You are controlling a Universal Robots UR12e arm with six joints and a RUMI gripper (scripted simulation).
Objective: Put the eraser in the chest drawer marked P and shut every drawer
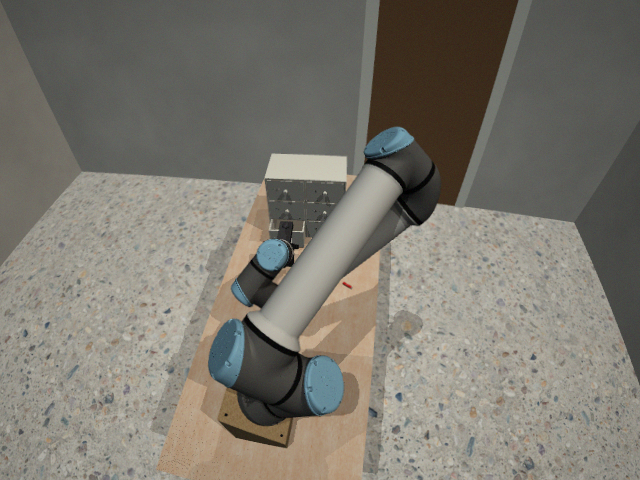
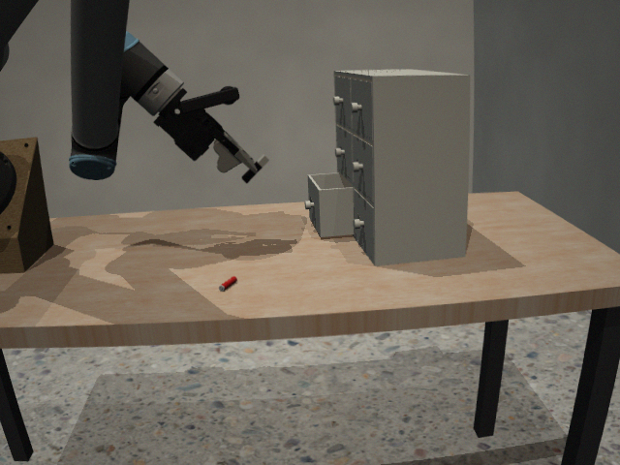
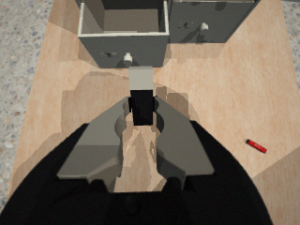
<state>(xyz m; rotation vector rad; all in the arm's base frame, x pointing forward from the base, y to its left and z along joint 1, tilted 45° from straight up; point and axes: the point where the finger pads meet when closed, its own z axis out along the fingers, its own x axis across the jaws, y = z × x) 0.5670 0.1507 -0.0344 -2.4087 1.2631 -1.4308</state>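
Observation:
My gripper (image 2: 248, 168) is shut on the eraser (image 3: 141, 95), a small block with a black lower half and a pale grey end. It hangs in the air above the table, to the left of the chest (image 2: 404, 165) and higher than the open drawer. The grey chest stands upright on the table with two columns of knobbed drawers. Its bottom drawer on the far side (image 2: 330, 203) is pulled out and looks empty in the wrist view (image 3: 124, 27). In that view the eraser sits just short of this drawer's knob. The drawer marks are too small to read.
A small red cylinder (image 2: 228, 283) lies on the table near the front edge, also seen in the wrist view (image 3: 256, 146). The arm's brown base block (image 2: 19, 207) stands at the table's left end. The other drawers are shut.

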